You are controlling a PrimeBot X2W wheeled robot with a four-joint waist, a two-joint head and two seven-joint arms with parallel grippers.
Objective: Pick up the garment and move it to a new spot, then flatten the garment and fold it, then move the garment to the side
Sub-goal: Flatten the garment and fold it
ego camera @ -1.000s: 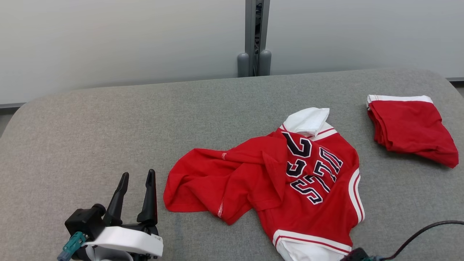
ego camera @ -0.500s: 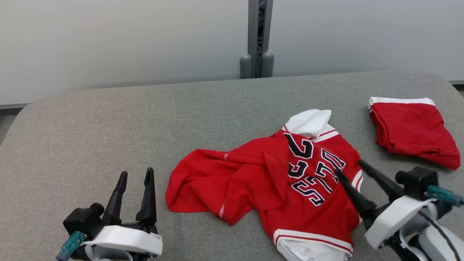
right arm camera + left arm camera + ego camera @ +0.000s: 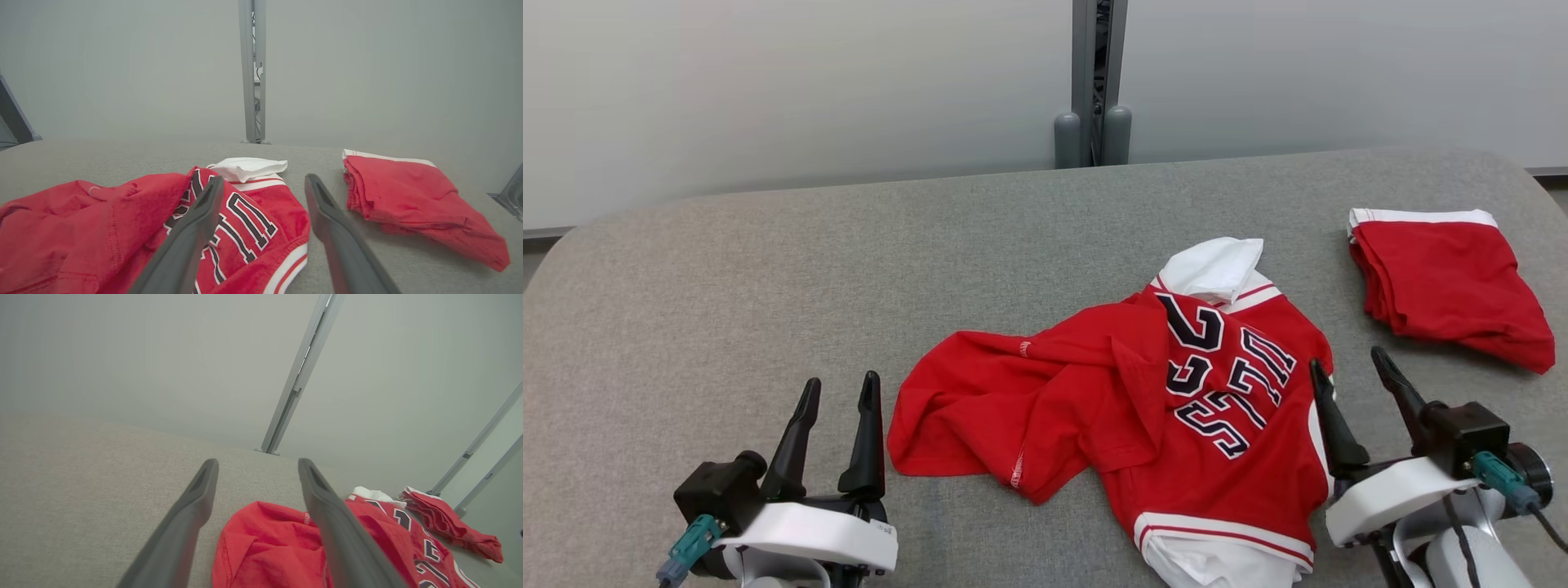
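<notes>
1. Grey fabric tabletop (image 3: 768, 269): carries everything, and its width suits spreading cloth.
2. Red jersey (image 3: 1094, 408): lies crumpled right of centre with white trim showing, not yet flattened.
3. Folded red garment (image 3: 1454, 286): sits at the far right, well apart, seemingly already dealt with.
4. Left gripper (image 3: 842, 380) and right gripper (image 3: 1344, 358): fingers spread and empty, flanking the jersey, probably poised to grasp its edges.
5. Lettering (image 3: 1225, 376): dark, white-edged block characters, creased and partly hidden; no whole word is readable.
</notes>
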